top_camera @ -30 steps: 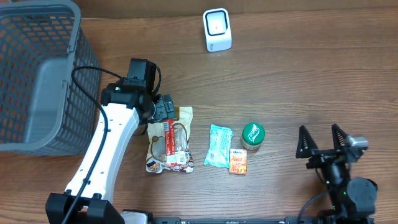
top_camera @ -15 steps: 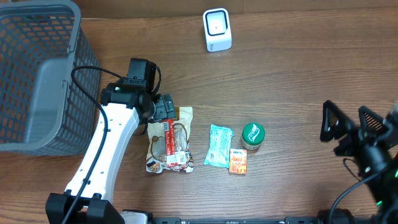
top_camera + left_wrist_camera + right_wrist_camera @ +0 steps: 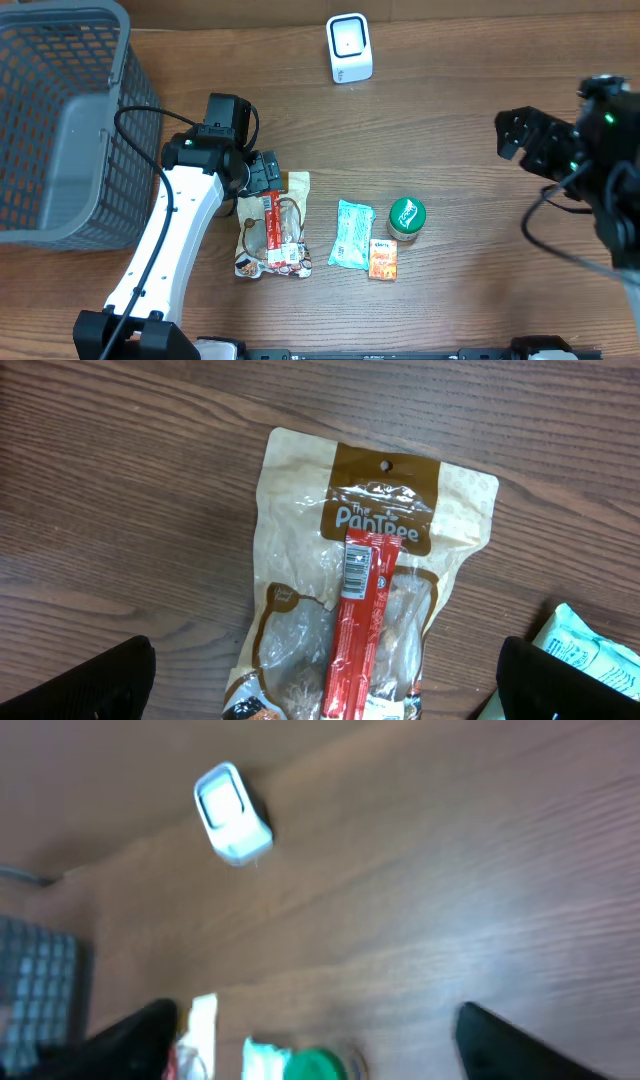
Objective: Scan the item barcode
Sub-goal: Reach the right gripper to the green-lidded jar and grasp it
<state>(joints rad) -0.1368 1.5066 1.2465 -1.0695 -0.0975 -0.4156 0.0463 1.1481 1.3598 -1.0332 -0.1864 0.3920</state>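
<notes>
Five small goods lie in a loose row near the front edge of the desk. Leftmost is a tan snack bag lying flat, with a red stick resting lengthwise on top of it, its barcode end toward the bag's printed header. Just to the right come a teal packet, a small orange box and a green-lidded jar, the box touching or nearly touching the jar.

At the back edge, near the middle, the white scanner stands alone, well apart from the goods. A grey basket fills the back left corner.

Over the header end of the snack bag hangs the left gripper, its fingers spread wide on either side and holding nothing. Near the right edge, the right gripper is also spread and empty, well apart from the jar. Its own camera view is blurred.
</notes>
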